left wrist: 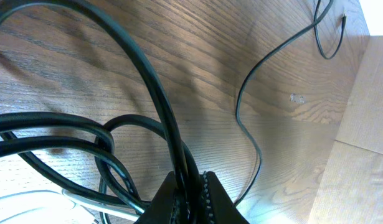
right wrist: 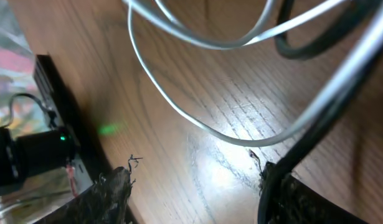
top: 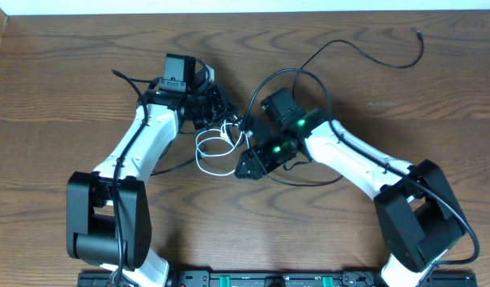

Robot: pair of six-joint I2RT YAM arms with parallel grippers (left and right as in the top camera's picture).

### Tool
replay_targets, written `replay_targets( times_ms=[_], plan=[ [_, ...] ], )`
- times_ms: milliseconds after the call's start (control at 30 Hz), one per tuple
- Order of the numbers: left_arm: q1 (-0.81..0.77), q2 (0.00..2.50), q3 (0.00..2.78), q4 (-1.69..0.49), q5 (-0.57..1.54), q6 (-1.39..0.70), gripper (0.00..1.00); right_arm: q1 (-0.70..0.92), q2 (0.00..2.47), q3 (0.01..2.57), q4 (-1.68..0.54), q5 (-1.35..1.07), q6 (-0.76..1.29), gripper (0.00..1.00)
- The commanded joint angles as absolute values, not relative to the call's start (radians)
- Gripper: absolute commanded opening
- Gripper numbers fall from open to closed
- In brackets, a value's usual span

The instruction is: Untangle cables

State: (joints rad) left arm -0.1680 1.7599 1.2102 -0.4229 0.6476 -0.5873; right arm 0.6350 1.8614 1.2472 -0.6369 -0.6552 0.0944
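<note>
The black cable [top: 364, 52] runs from the tangle at mid-table out to a small plug end at the far right. The white cable [top: 213, 148] lies in loose loops between the two arms. My left gripper [top: 222, 112] sits at the tangle's upper side. In its wrist view it [left wrist: 192, 198] is shut on a strand of the black cable [left wrist: 155, 87], which arches in big loops overhead. My right gripper [top: 245, 167] hovers beside the white loops. Its wrist view shows it [right wrist: 197, 196] open over bare wood, the white cable [right wrist: 179, 109] just ahead, a black strand [right wrist: 316, 134] against one finger.
A pale cardboard surface [left wrist: 359, 137] borders the wooden table [top: 69, 96] on the far side. A black rail with green lights [top: 268, 279] runs along the near edge. Thicker black arm wires [top: 133, 84] trail by the left arm.
</note>
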Motion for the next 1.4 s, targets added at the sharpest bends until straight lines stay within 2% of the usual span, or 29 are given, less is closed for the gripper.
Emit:
replay_targets(
  times_ms=[0,133,533,733,1033,1167,1367],
  plan=[
    [-0.165,1.766,1.212,-0.427,0.635,-0.584,0.07,0.643,1.836,1.282,-0.632,-0.609,0.078,0.66],
    [-0.165,1.766,1.212,-0.454,0.636,-0.584,0.07,0.643,1.805,1.319,-0.631,-0.51,0.078,0.7],
    [-0.165,1.766,1.212,-0.471,0.617,-0.585,0.07,0.732,1.792,1.32,-0.651,-0.506,0.083,0.77],
    [-0.163,1.765,1.212,-0.471,0.621,-0.597,0.07,0.758,1.792,1.3,-0.757,-0.366,0.179,0.82],
    [-0.134,1.765,1.212,-0.471,0.83,-0.6,0.07,0.741,1.811,1.239,-0.667,-0.365,0.229,0.84],
    [-0.129,1.765,1.212,-0.479,0.831,-0.6,0.07,0.701,1.818,1.239,-0.636,-0.366,0.231,0.81],
    [-0.129,1.765,1.212,-0.49,0.917,-0.596,0.07,0.609,1.819,1.212,-0.577,-0.407,0.215,0.66]
  ],
)
